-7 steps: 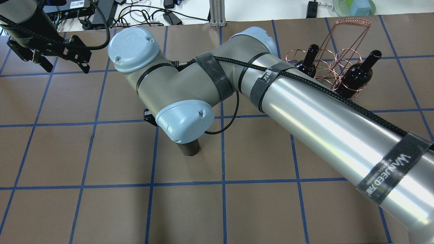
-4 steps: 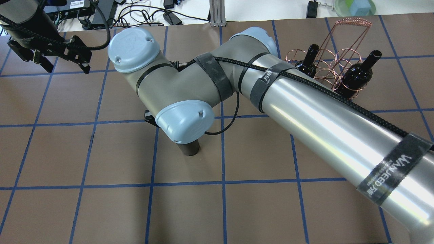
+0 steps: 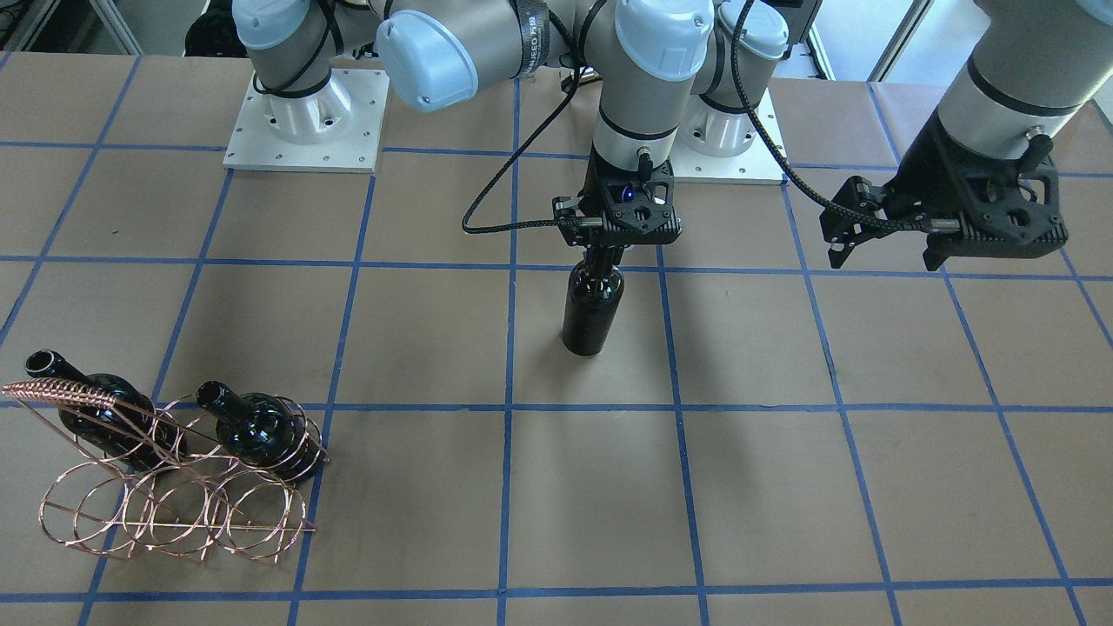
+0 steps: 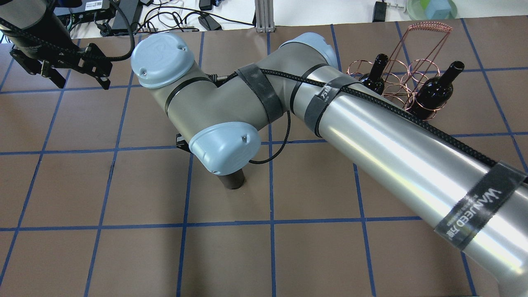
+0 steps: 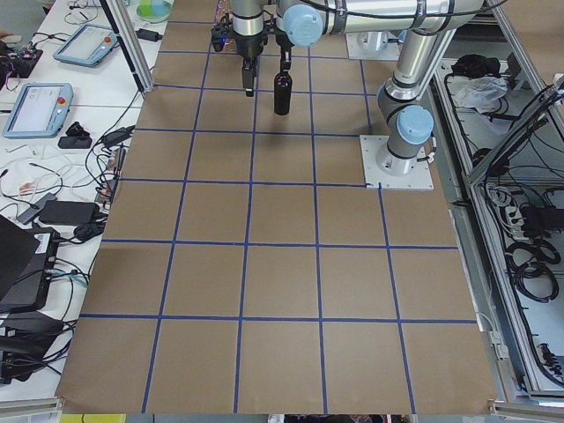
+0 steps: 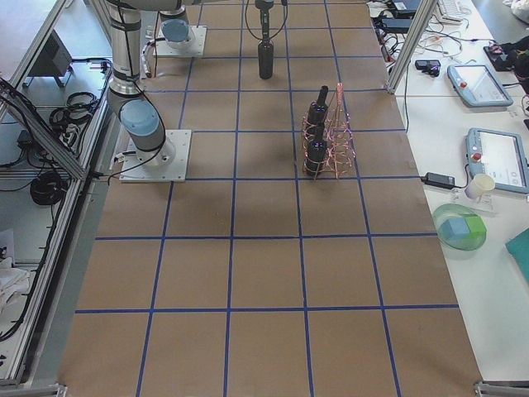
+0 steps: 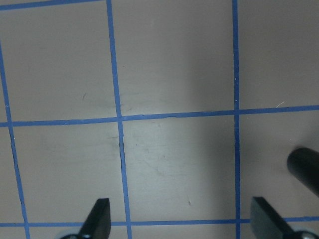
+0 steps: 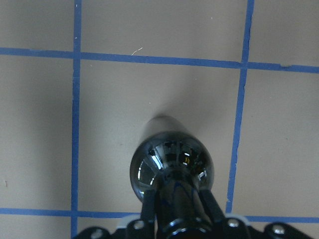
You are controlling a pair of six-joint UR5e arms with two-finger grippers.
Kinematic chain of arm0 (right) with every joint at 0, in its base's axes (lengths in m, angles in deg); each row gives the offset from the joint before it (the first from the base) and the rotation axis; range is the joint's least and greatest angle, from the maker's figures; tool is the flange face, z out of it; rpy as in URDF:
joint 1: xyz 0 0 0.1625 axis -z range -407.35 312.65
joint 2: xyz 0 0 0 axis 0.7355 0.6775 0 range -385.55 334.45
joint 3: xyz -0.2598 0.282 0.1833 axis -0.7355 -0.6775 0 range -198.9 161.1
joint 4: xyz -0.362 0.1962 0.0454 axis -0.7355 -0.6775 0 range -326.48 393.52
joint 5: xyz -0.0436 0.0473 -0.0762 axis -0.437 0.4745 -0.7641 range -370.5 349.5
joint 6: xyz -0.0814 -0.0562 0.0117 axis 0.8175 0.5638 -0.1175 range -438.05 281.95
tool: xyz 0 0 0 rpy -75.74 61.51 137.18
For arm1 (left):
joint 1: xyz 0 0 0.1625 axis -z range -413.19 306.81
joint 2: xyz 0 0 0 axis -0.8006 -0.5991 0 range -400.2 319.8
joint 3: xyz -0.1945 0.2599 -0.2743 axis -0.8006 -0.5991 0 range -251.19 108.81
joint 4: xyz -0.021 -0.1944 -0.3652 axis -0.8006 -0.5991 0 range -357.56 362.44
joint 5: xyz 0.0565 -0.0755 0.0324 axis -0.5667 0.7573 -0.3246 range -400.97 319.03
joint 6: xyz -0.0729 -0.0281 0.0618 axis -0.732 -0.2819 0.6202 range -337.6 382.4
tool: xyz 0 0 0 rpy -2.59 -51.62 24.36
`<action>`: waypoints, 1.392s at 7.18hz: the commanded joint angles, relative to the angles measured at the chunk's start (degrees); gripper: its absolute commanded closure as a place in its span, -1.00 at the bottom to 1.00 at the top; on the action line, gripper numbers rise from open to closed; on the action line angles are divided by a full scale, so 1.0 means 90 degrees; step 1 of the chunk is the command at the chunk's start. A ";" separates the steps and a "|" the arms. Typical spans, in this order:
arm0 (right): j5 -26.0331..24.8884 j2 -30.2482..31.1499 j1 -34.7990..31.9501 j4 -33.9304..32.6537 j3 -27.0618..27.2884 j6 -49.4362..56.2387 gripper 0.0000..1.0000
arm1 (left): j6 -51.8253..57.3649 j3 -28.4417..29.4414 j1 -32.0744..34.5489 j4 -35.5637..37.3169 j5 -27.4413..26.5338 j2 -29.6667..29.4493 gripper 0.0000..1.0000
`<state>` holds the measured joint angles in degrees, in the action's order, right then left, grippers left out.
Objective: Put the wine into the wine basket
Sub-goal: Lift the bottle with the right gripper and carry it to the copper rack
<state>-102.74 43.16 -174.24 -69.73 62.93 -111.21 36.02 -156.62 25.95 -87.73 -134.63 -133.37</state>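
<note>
A glossy near-black wine bottle (image 3: 593,304) stands upright near the table's middle. My right gripper (image 3: 609,254) is shut on its neck from above. The right wrist view looks down on the bottle's shoulder (image 8: 169,162), with fingers (image 8: 148,206) on both sides of the neck. In the overhead view only the bottle's base (image 4: 233,180) shows under the arm. The copper wire wine basket (image 3: 174,509) stands at the table's right end and holds two other bottles (image 3: 103,410) (image 3: 261,430); it also shows in the overhead view (image 4: 398,84). My left gripper (image 3: 883,252) hangs open and empty over bare table (image 7: 182,221).
The right arm's long silver link (image 4: 412,161) hides much of the overhead view. The two robot base plates (image 3: 304,122) sit at the table's robot side. Cables and devices (image 4: 173,16) lie beyond the far edge. A dark round shape (image 7: 305,167) shows at the left wrist view's right edge.
My left gripper has not moved. The bottle's base under the right arm has edged a little to the right. Nothing was let go.
</note>
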 commanded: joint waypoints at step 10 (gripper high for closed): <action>-0.0131 0.2238 0.4133 0.2195 -0.0030 0.3817 1.00 | 0.0000 -0.0068 0.0035 0.0000 0.0035 -0.0009 -1.00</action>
<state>-103.36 61.97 -142.80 -50.50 62.75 -81.15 36.02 -157.23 26.23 -87.71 -134.38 -133.45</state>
